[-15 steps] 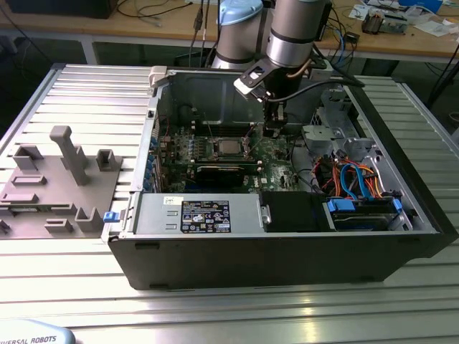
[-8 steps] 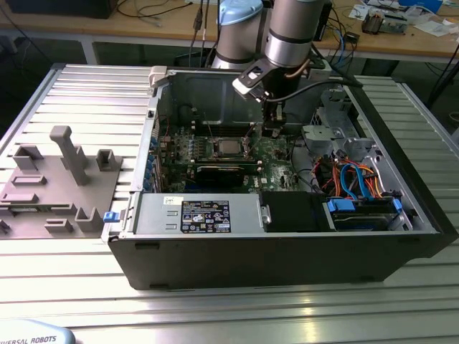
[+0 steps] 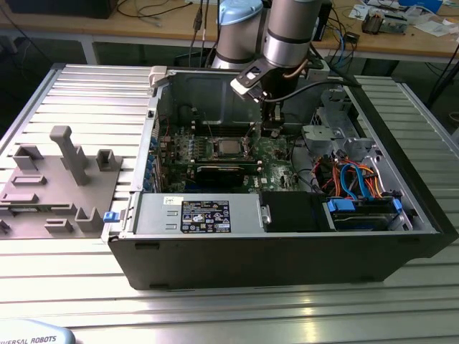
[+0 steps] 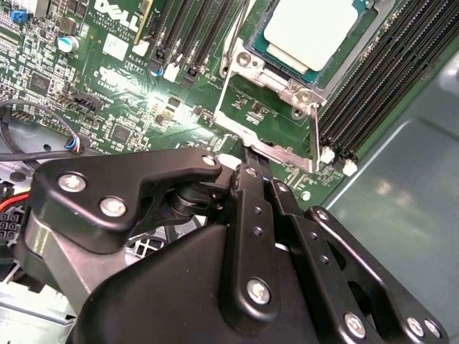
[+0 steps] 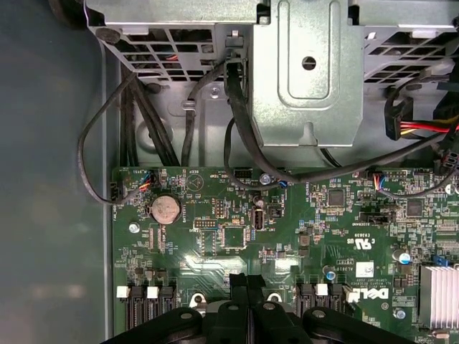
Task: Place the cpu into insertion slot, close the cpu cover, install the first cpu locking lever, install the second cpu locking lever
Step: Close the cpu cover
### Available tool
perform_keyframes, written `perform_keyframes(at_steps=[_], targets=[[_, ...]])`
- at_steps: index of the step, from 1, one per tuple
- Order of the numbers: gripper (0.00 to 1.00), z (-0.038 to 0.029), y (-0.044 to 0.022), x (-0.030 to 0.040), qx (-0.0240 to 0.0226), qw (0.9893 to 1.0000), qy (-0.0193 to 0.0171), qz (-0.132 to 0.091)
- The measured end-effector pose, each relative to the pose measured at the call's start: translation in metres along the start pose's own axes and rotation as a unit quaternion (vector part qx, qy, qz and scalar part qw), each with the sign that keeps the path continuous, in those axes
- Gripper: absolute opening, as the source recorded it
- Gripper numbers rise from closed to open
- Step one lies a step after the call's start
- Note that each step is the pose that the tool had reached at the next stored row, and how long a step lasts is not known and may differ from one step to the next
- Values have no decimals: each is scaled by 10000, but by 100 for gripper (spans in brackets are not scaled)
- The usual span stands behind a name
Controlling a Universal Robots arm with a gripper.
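Fingers (image 4: 247, 193) of the gripper (image 4: 251, 170) are pressed together and hold nothing, with their tips at the locking lever (image 4: 276, 149) just beside the cpu (image 4: 312, 32). The cpu lies in the insertion slot (image 3: 217, 149) under the lowered cpu cover (image 4: 252, 66). Lever locking seems to be the step in hand, and it calls for a steady downward push.

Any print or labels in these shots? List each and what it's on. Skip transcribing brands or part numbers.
Black label on the silver metal box: fine print, too small to read.
White sticker beside it: blurred.
White logo silkscreened on the motherboard: brand mark, not transcribed.
White board sticker: too small to read.
cpu top: no legible marking.
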State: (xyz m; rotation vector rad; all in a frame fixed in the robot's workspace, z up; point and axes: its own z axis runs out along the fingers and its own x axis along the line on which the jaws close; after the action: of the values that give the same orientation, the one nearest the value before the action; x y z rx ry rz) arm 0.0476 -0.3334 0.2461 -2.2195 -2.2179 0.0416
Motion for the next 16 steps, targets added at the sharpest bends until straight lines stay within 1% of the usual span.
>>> perform_keyframes(at_steps=[16], targets=[[11, 6, -23, 0, 0, 10000, 0, 0]])
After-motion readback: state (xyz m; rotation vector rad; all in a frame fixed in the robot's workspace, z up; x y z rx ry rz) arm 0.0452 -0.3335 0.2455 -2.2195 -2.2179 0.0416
